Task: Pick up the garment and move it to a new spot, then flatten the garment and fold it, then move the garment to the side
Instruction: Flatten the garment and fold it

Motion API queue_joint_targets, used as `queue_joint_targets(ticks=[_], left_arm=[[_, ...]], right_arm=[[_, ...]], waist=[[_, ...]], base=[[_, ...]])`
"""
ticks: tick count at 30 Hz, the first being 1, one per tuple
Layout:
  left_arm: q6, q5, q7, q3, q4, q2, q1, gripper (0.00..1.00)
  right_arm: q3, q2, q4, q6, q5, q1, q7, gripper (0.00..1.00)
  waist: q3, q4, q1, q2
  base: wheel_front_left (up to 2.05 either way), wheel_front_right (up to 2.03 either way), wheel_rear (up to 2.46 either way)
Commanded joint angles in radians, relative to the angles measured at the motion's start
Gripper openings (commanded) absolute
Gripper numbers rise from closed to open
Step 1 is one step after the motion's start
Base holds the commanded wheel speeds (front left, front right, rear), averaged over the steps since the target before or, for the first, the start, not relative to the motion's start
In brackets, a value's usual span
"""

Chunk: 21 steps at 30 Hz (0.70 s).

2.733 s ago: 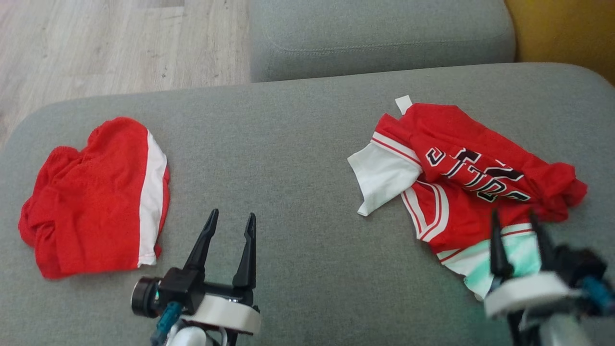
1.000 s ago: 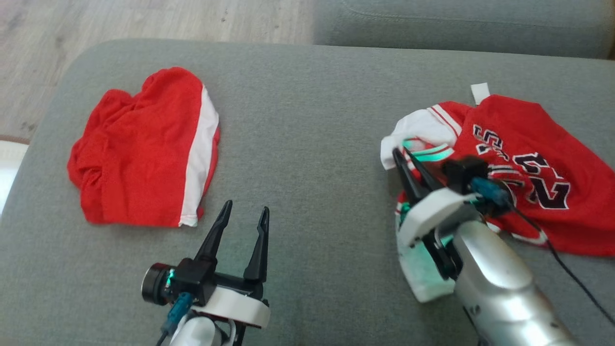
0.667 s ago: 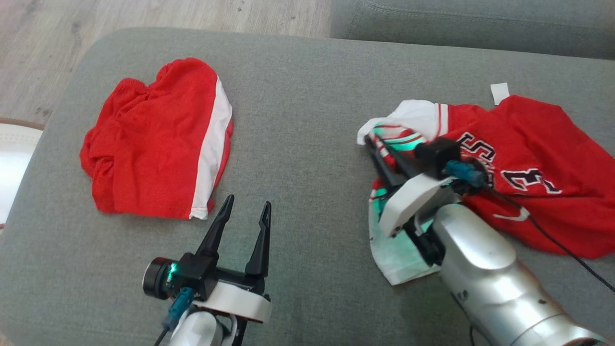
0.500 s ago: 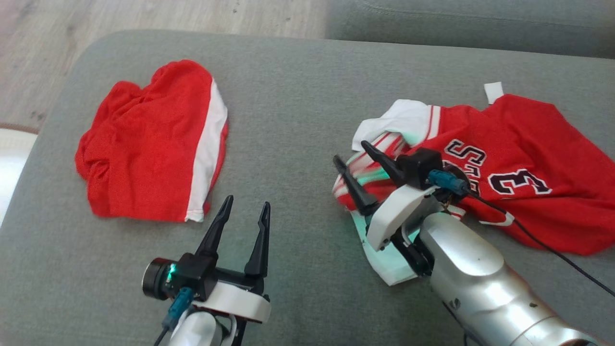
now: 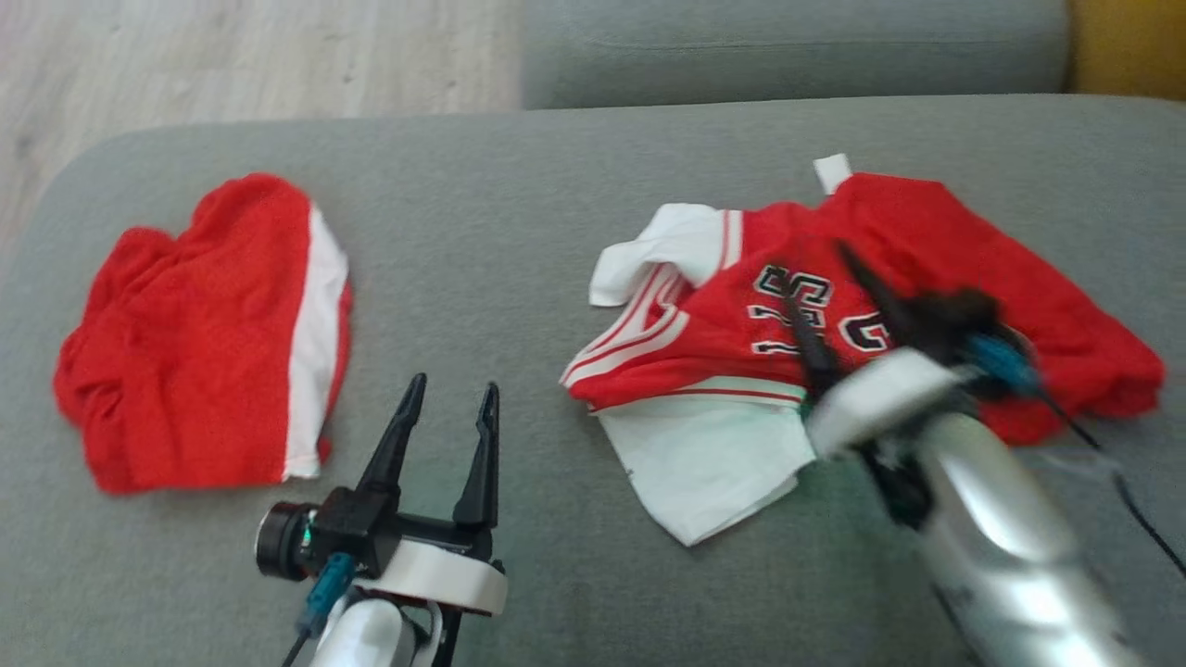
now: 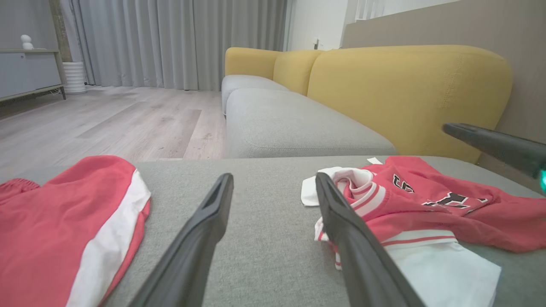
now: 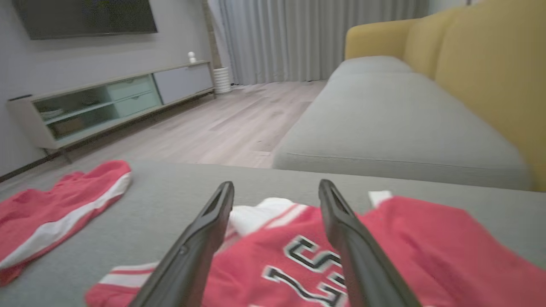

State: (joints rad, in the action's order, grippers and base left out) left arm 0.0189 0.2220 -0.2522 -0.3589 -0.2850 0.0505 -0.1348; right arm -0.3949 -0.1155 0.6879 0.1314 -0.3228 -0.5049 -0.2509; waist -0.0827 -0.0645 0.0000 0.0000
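Note:
The garment, a crumpled red jersey [image 5: 936, 232] with white sleeves and dark numbers, lies on the right half of the grey cushion [image 5: 519, 232]. My right gripper [image 5: 813, 266] hovers just above its middle, blurred, jaws open and nothing between them. In the right wrist view the jersey [image 7: 405, 238] lies below the spread right gripper [image 7: 275, 184]. My left gripper [image 5: 453, 383] stands open and empty near the front edge, left of the jersey. In the left wrist view the left gripper [image 6: 273, 177] points between the jersey [image 6: 426, 209] and the red shorts.
Red shorts [image 5: 204, 333] with a white stripe lie at the cushion's left end. A second grey cushion [image 5: 788, 46] sits behind, with a yellow backrest [image 6: 405, 89] to the right. Wooden floor [image 5: 232, 56] lies beyond the left edge. A low cabinet [image 7: 106, 102] stands by the far wall.
My right gripper pulled the jersey's edge leftward, then opened, let it go and drew back over the jersey's middle. The left gripper stayed put. The head camera shifted.

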Motion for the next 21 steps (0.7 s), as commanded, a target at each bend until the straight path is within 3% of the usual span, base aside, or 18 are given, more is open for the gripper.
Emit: queue_joint_targets(ticks=[1,4,10,15,21], left_arm=[[0.004,-0.001,-0.010,0.036,0.035,0.000,-0.012,1.00],[0.000,-0.004,-0.010,0.038,0.035,0.000,-0.003,1.00],[-0.003,-0.004,-0.010,0.036,0.036,0.000,0.007,1.00],[-0.009,-0.008,-0.010,0.034,0.032,0.000,0.015,1.00],[-0.017,-0.017,-0.010,0.023,0.025,0.000,0.004,1.00]], right_arm=[[0.042,-0.009,-0.067,-0.001,0.028,0.060,-0.011,1.00],[0.144,-0.025,-0.148,-0.001,0.081,0.159,-0.011,1.00],[0.330,0.020,-0.263,-0.001,0.137,0.334,-0.011,1.00],[0.358,0.046,-0.299,-0.001,0.164,0.390,-0.011,1.00],[0.295,0.060,-0.330,-0.001,0.184,0.365,-0.006,1.00]], waist=[[0.015,0.031,0.0000,0.0000],[0.024,0.051,0.0000,0.0000],[0.039,0.071,0.0000,0.0000],[0.045,0.076,0.0000,0.0000],[0.039,0.046,0.0000,0.0000]], base=[[0.00,0.00,0.00],[0.00,0.00,0.00],[0.00,0.00,0.00],[0.00,0.00,0.00],[0.00,0.00,0.00]])
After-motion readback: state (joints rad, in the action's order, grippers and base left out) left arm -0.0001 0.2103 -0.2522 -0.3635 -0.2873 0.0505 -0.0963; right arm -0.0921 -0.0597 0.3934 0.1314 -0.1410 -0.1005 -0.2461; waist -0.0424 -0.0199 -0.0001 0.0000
